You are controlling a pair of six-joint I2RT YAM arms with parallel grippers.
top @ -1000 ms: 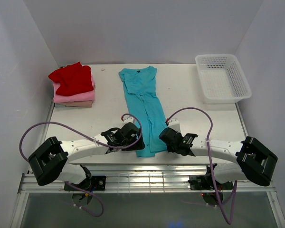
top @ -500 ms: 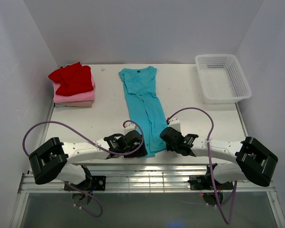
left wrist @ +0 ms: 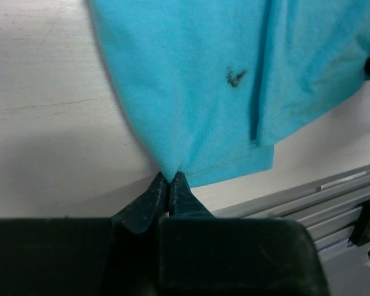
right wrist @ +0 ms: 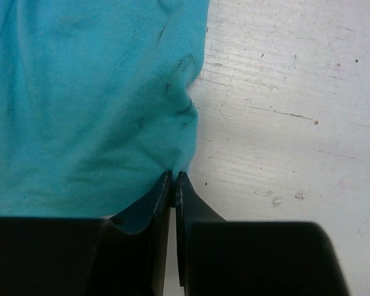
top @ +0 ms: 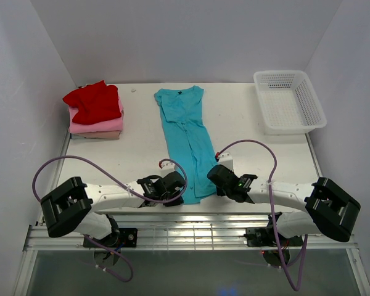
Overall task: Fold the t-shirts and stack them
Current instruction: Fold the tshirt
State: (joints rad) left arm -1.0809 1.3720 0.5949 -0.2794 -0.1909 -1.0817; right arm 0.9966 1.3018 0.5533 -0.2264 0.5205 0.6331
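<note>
Teal short-sleeved cloth t-shirt (top: 188, 139) lies flat in the middle of the white table (top: 246, 132). It is folded into 1 narrow strip, with the collar toward the top of the frame and the hem at the bottom by the table's near edge. Left pincer (left wrist: 168, 182) is clenched on the hem's left corner, with cloth bunched into its tips. Right pincer (right wrist: 174, 179) is clenched on the hem's right corner, with cloth puckered toward its tips. Small dark marks show on the teal cloth in both wrist views. Upper left of the top view has a stack of 3 folded shirts: red cloth shirt (top: 94, 102) on top, pink cloth shirt (top: 108, 126) under it, beige cloth shirt (top: 102, 135) at the bottom. White plastic mesh basket (top: 293, 127) sits upper right, well apart from the teal t-shirt.
</note>
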